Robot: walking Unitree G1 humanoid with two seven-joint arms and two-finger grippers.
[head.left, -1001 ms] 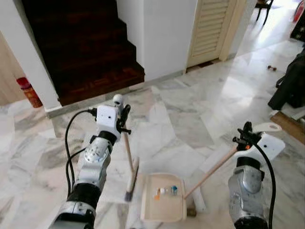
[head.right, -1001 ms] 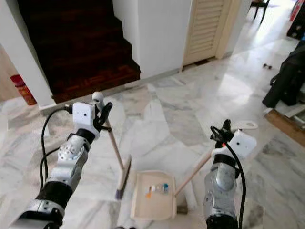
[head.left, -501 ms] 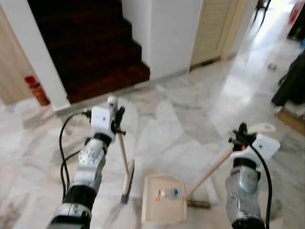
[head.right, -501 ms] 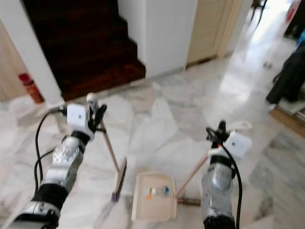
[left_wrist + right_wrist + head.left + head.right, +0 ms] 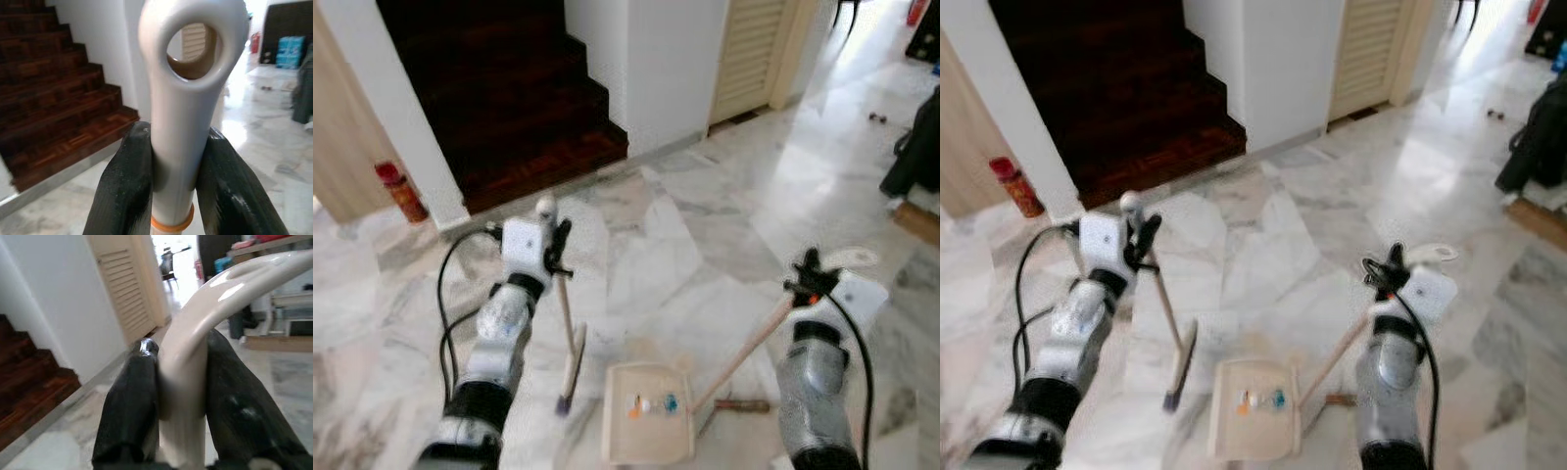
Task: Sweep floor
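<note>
Dustpan drawn nearer; left tool clamped on broom, right tool on dustpan handle.

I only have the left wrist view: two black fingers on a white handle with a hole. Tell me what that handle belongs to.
Observer: It is the broom; the left gripper holds its top and the brush end rests on the marble floor.
Operator: Report the right arm.
Observer: The right gripper is shut on the dustpan handle, which slants down to the dustpan.
Operator: Say what is in the pan.
Observer: A few small bits, orange, white and blue, lie in it.
Operator: Give the broom's place against the pan.
Observer: The brush sits on the pan's left, apart from it.
</note>
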